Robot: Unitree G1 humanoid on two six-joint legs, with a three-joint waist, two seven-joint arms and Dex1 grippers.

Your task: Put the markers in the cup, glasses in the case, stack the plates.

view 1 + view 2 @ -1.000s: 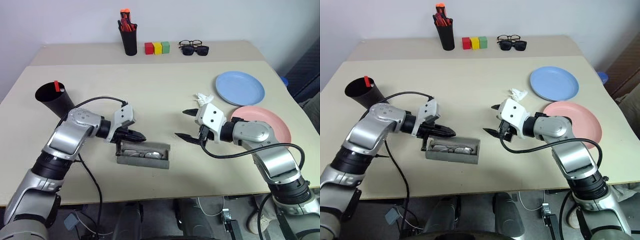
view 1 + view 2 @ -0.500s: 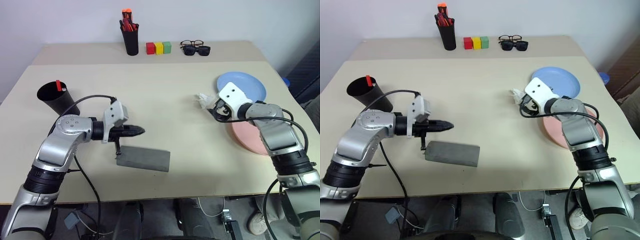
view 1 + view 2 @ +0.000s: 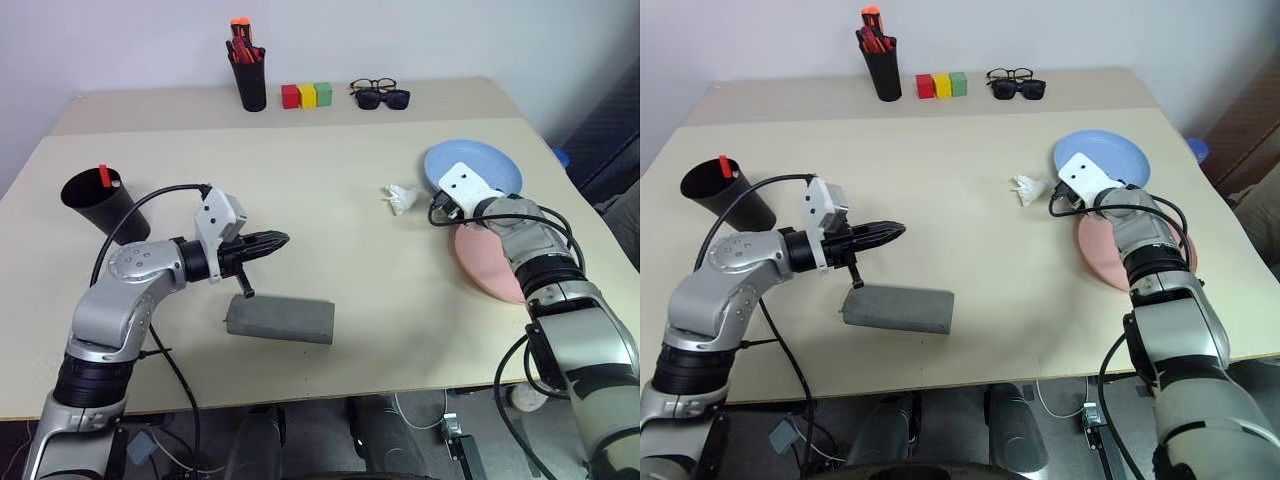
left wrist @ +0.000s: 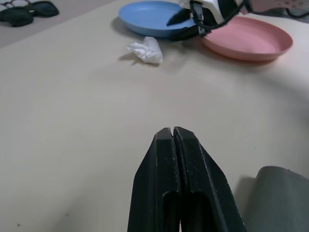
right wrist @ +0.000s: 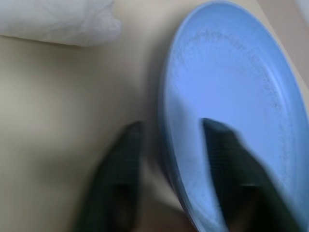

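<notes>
Right gripper straddles the near rim of the light blue plate, one black finger over the plate's inner face and the other outside the rim on the table; the jaws are part closed, and I cannot tell whether they have the rim pinched. Just beside it toward the robot lies the salmon pink plate, touching or nearly touching the blue one. Left gripper, fingers pressed together and empty, hovers above the closed grey case. A black cup holding a red-tipped marker stands at far left. To stack well, the fingers should probably pinch the rim firmly, lift level, then centre the blue plate over the pink one.
</notes>
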